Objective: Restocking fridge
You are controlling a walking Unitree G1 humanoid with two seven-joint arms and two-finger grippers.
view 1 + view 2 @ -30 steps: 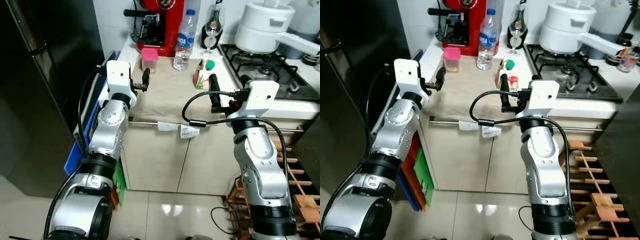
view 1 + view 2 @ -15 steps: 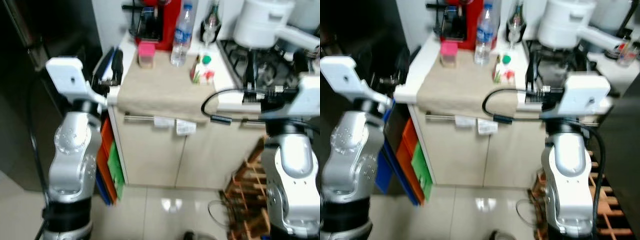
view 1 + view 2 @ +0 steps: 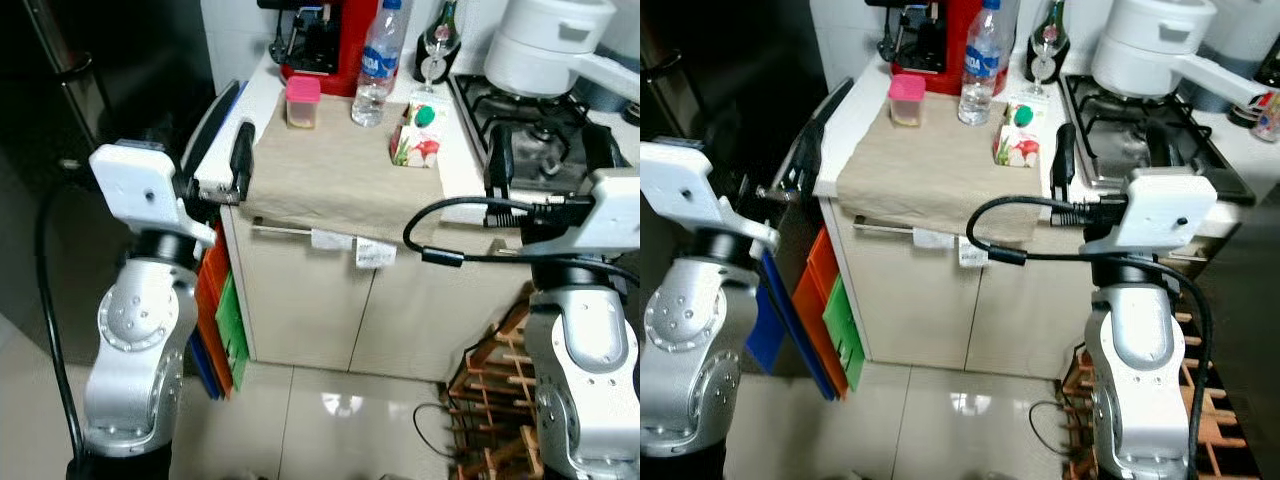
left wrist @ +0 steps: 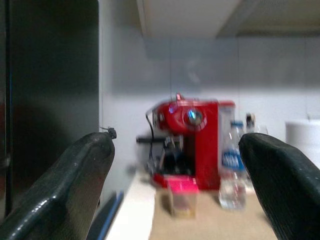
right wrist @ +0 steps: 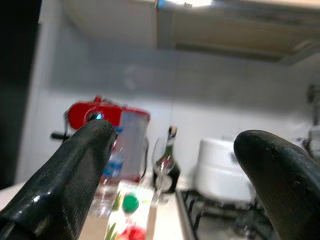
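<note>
A dark fridge (image 3: pixel 90 120) is seen at the robot's left, beside a cloth-covered tabletop (image 3: pixel 340 170). On it a red coffee machine (image 3: pixel 320 40), water bottle (image 3: pixel 378 60), juice carton (image 3: pixel 417 130) and pink-lidded jar (image 3: pixel 302 100) are set. The left gripper (image 4: pixel 175 170) and right gripper (image 5: pixel 170 165) are held wide open and empty, short of these.

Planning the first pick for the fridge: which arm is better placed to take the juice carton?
Right, probably. The right tool hangs open just beside the juice carton; the left tool sits at the counter's far left edge.
</note>
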